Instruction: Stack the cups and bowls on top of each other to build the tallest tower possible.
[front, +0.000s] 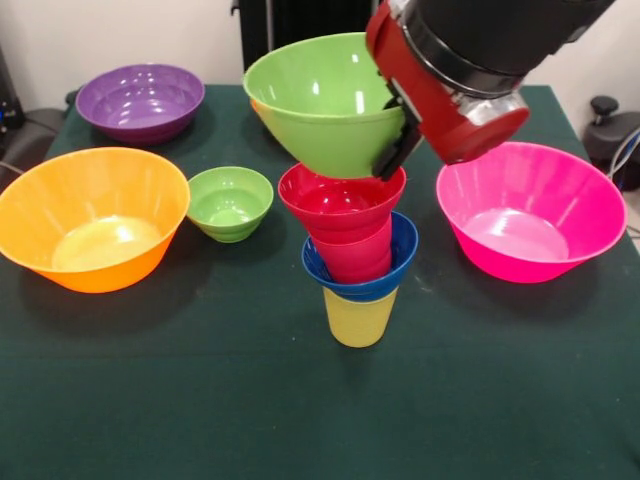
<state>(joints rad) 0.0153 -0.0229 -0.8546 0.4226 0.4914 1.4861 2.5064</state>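
The tower stands mid-table: the yellow cup (360, 320) at the bottom, then the small blue bowl (402, 252), the red cup (352, 256) and the small red bowl (338, 194) on top. My gripper (393, 152) comes down from the upper right. It is shut on the right rim of the medium green bowl (322, 100) and holds it tilted, opening toward the camera. The green bowl's base is right over the small red bowl's rim. I cannot tell whether they touch.
The large orange-yellow bowl (95, 215) sits at the left, with the small green bowl (230, 203) beside it. The purple bowl (140, 100) is far left and the pink bowl (525, 212) at the right. An orange edge (257, 106) peeks out behind the held bowl.
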